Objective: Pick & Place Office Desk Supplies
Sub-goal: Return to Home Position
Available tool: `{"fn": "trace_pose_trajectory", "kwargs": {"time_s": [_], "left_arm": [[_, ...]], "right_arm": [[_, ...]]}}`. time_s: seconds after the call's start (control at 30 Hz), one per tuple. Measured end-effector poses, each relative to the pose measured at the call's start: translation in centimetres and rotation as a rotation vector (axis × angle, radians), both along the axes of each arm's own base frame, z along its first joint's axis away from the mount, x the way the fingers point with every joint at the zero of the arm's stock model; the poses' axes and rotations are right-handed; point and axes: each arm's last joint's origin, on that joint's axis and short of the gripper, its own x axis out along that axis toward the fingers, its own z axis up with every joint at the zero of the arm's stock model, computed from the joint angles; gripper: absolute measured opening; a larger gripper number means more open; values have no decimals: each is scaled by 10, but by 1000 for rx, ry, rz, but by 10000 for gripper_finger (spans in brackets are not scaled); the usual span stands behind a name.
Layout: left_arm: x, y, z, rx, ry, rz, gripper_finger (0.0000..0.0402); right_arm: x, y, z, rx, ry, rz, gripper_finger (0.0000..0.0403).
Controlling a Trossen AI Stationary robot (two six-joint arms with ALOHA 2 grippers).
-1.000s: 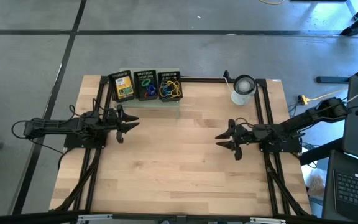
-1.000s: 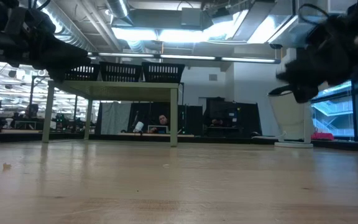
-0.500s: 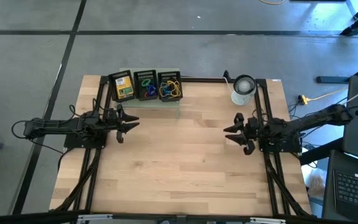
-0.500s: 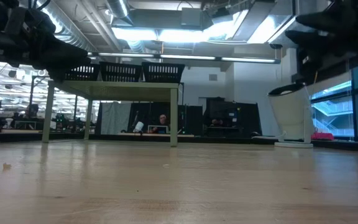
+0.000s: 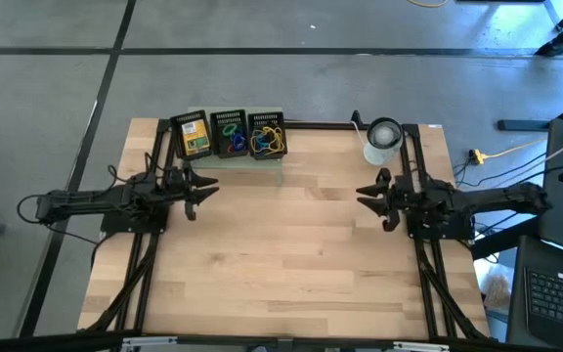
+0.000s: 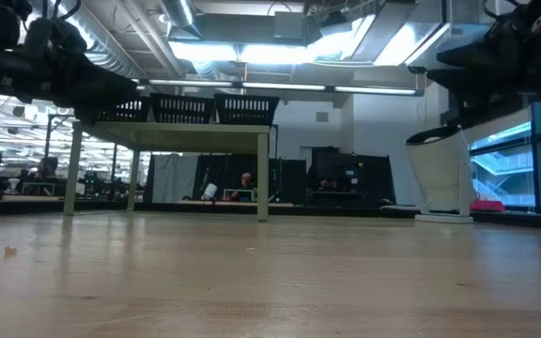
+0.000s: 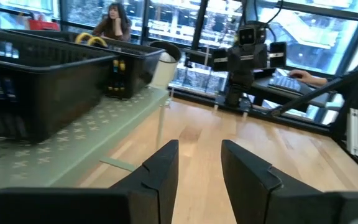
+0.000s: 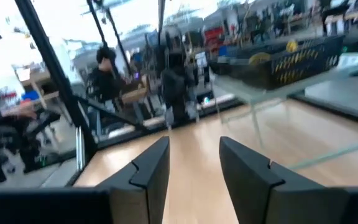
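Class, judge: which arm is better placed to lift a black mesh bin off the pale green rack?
Probably left: the left gripper hangs near the pale green rack holding the black mesh bins; the right gripper is farther, by the white cylinder.

I see an open-plan lab: exposed ceiling ducts, strip lights, concrete floor, a person seated far behind.

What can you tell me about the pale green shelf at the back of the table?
The pale green shelf is a low perforated platform, seemingly painted metal, standing level on thin legs at the table's far edge, left of centre. Three black bins sit side by side on top, nearly covering it. The left tool, open, hovers nearest, apart from it; the right tool is farther.
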Motion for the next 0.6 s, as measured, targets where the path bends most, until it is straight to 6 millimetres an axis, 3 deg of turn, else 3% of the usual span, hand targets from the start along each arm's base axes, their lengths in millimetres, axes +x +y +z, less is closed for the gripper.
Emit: {"fn": "trace_pose_trajectory", "kwargs": {"time_s": [0.4, 0.6], "left_arm": [[-3, 10, -1, -2, 9, 102, 115], [-5, 10, -1, -1, 2, 105, 112]], "right_arm": [[-22, -15, 20, 6, -240, -135, 143], [-26, -18, 24, 2, -282, -173, 143]]}}
